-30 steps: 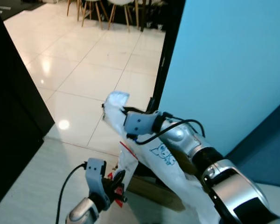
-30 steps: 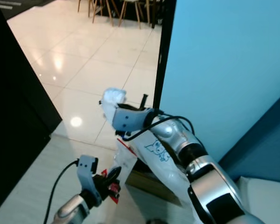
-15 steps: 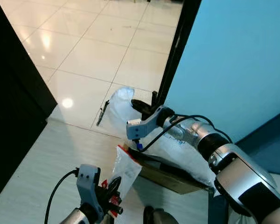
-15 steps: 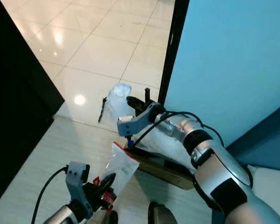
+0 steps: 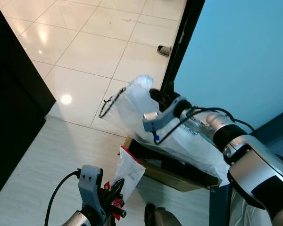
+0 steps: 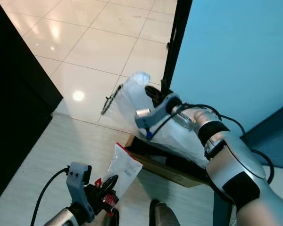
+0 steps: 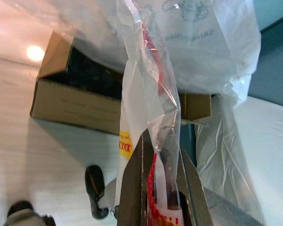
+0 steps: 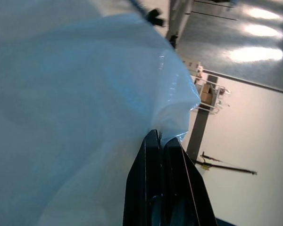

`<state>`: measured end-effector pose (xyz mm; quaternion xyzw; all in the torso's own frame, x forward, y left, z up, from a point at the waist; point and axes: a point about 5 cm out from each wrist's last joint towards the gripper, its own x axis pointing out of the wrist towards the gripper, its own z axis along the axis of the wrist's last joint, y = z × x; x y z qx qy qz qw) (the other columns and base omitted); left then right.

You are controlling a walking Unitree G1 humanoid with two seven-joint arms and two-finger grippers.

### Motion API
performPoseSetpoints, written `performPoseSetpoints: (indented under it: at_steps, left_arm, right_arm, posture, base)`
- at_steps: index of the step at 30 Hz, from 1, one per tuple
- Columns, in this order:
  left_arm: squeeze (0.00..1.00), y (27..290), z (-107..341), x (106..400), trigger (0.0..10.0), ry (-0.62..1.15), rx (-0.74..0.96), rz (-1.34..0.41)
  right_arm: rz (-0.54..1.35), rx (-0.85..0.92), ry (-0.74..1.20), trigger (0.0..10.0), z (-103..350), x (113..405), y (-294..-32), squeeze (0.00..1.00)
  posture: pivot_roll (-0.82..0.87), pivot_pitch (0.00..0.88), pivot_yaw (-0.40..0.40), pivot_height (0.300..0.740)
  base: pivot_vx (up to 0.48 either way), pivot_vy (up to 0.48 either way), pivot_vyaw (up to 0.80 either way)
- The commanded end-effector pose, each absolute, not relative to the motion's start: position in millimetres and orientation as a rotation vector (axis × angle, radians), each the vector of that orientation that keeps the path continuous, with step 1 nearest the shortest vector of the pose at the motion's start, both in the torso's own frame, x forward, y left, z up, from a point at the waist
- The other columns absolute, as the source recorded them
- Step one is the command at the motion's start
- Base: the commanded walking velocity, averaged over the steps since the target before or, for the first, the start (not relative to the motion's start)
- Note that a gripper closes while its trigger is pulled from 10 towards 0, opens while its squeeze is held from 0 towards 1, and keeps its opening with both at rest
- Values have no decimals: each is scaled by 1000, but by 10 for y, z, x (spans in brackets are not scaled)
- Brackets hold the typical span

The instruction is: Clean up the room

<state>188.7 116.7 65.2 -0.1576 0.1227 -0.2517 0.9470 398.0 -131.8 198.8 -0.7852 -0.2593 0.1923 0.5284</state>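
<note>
Over pale floor tiles beside a blue wall, my right gripper pinches a white plastic bag above the cardboard box, while my left gripper clamps a clear wrapper.

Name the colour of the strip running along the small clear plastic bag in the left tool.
Red, on the small clear plastic bag; clearest in the left wrist view.
</note>
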Motion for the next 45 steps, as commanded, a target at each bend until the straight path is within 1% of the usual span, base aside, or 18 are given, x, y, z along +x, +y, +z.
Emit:
performPoseSetpoints:
  at_steps: [1, 5, 6, 8, 9, 18, 23, 27, 29, 31, 32, 35, 36, 37, 38, 42, 43, 45]
  left_arm:
    - [0, 1183, 605, 1817, 10000, 288, -327, -506]
    - [0, 1188, 606, 1813, 10000, 294, -328, -503]
    - [0, 1184, 606, 1816, 10000, 296, -329, -501]
    - [0, 1182, 609, 1816, 10000, 297, -329, -500]
    - [0, 1178, 616, 1819, 10000, 297, -331, -500]
    - [0, 1170, 633, 1845, 10000, 295, -331, -500]
    - [0, 1160, 628, 1913, 10000, 282, -335, -498]
    - [0, 1111, 627, 2014, 10000, 264, -340, -511]
    - [0, 1111, 627, 2014, 10000, 264, -340, -511]
    - [0, 1101, 630, 2041, 10000, 258, -340, -514]
    - [0, 1086, 633, 2103, 10000, 247, -344, -515]
    - [0, 1086, 633, 2103, 10000, 247, -344, -515]
    - [0, 1063, 633, 2173, 10000, 237, -345, -523]
    - [0, 1063, 633, 2173, 10000, 237, -345, -523]
    - [0, 1037, 638, 2332, 10000, 215, -344, -545]
    - [0, 1034, 642, 2377, 10000, 208, -344, -552]
    - [0, 1032, 644, 2420, 10000, 204, -341, -556]
    - [0, 1075, 645, 2523, 10000, 190, -305, -559]
  right_arm:
    - [499, -1952, -540, 10000, 1895, 3969, -1486, 0]
    - [586, -2026, -405, 10000, 1725, 3927, -1668, 0]
    - [648, -2047, -312, 10000, 1579, 3877, -1765, 188]
    - [667, -2047, -285, 10000, 1519, 3856, -1790, 188]
    - [690, -2048, -246, 10000, 1409, 3817, -1812, 1000]
    - [624, -2025, -67, 10000, 1203, 3763, -1965, 1000]
    - [459, -1876, 39, 10000, 1390, 3825, -2181, 1000]
    - [341, -1529, 121, 10000, 1545, 3849, -2330, 1000]
    - [341, -1529, 121, 10000, 1545, 3849, -2330, 1000]
    - [307, -1386, 136, 10000, 1598, 3856, -2372, 1000]
    - [298, -1157, 191, 10000, 1639, 3843, -2460, 1000]
    - [298, -1157, 191, 10000, 1639, 3843, -2460, 1000]
    - [354, -962, 277, 10000, 1590, 3786, -2556, 1000]
    - [354, -962, 277, 10000, 1590, 3786, -2556, 1000]
    - [568, -659, 463, 10000, 1360, 3522, -2780, 1000]
    - [626, -591, 500, 10000, 1309, 3438, -2837, 1000]
    - [665, -519, 497, 10000, 1301, 3382, -2866, 55]
    - [736, -336, 409, 10000, 1327, 3246, -2808, 0]
  posture:
    - [181, 332, -44, 708]
    - [170, 332, -49, 708]
    - [170, 332, -50, 708]
    - [170, 332, -50, 708]
    - [172, 332, -49, 708]
    - [179, 323, -50, 708]
    - [156, 287, -56, 708]
    - [133, 253, -65, 708]
    - [133, 253, -65, 708]
    - [133, 253, -65, 708]
    - [111, 221, -76, 708]
    - [111, 221, -76, 708]
    - [87, 194, -84, 708]
    - [87, 194, -84, 708]
    - [38, 144, -92, 708]
    - [38, 144, -92, 708]
    - [22, 125, -91, 708]
    - [-5, 90, -90, 708]
  base:
    - [0, 0, 0]
    - [0, 0, 0]
    - [0, 0, 0]
    - [0, 0, 0]
    - [0, 0, 0]
    - [0, 0, 0]
    - [0, 0, 0]
    - [0, 0, 0]
    - [0, 0, 0]
    - [0, 0, 0]
    - [0, 0, 0]
    - [0, 0, 0]
    - [0, 0, 0]
    - [0, 0, 0]
    - [0, 0, 0]
    - [0, 0, 0]
    - [0, 0, 0]
    - [0, 0, 0]
